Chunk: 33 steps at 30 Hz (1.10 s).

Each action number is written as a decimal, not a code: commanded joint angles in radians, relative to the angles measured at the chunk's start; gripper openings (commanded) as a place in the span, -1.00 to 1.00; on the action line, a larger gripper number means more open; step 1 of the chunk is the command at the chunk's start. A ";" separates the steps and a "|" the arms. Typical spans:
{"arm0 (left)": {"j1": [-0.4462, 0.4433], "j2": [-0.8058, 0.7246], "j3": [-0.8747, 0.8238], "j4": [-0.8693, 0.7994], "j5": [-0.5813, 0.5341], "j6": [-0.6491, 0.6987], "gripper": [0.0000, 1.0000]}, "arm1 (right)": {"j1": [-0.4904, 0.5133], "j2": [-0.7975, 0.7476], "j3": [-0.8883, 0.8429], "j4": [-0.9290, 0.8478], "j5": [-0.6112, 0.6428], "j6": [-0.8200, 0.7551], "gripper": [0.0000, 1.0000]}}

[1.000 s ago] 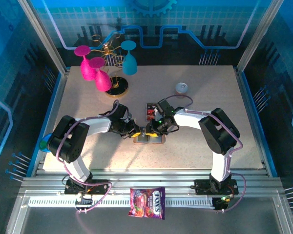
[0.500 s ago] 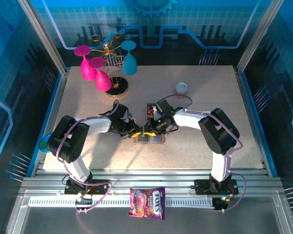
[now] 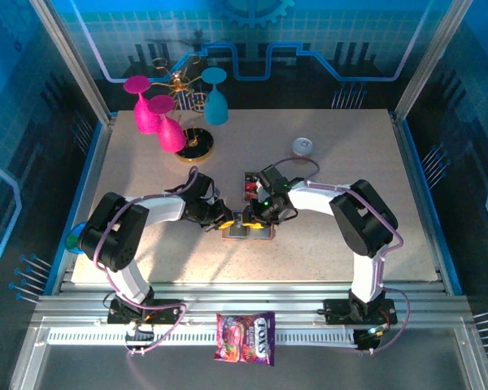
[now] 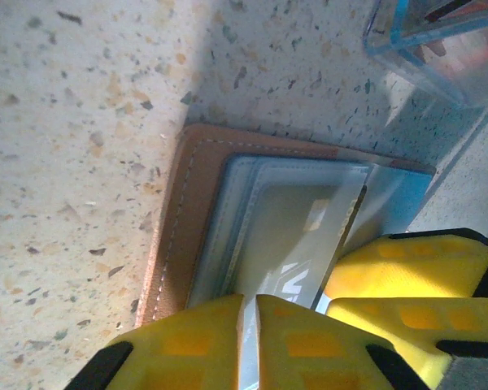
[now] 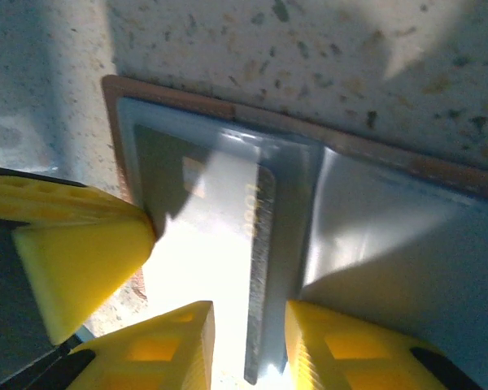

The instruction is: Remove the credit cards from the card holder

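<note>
On the table, left gripper is slightly open over the card holder; right gripper, narrowly parted astride a credit card, must clamp, then pull.

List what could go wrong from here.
1. The right gripper straddles a thin edge rising from the holder; if that is pocket film, pulling may tear it.
2. The left gripper is not clamped on the holder, so it may slip and the holder lift.
3. The grippers crowd close; they may collide.
</note>
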 commanded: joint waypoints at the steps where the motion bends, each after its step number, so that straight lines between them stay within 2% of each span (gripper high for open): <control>1: 0.006 0.010 0.005 -0.042 -0.013 0.034 -0.71 | 0.014 -0.014 0.030 -0.076 0.038 -0.031 -0.38; 9: 0.006 -0.025 0.015 -0.061 -0.027 0.035 -0.62 | 0.013 -0.051 0.022 -0.013 -0.002 -0.005 -0.40; 18: 0.006 -0.022 0.013 -0.062 -0.024 0.034 -0.68 | 0.014 -0.005 0.008 0.081 -0.069 0.040 -0.44; 25: 0.007 -0.010 0.006 -0.050 -0.019 0.031 -0.68 | 0.014 0.028 0.001 0.100 -0.091 0.044 -0.44; 33: 0.006 -0.012 0.007 -0.055 -0.021 0.033 -0.68 | 0.014 0.045 -0.006 0.047 -0.054 0.023 -0.41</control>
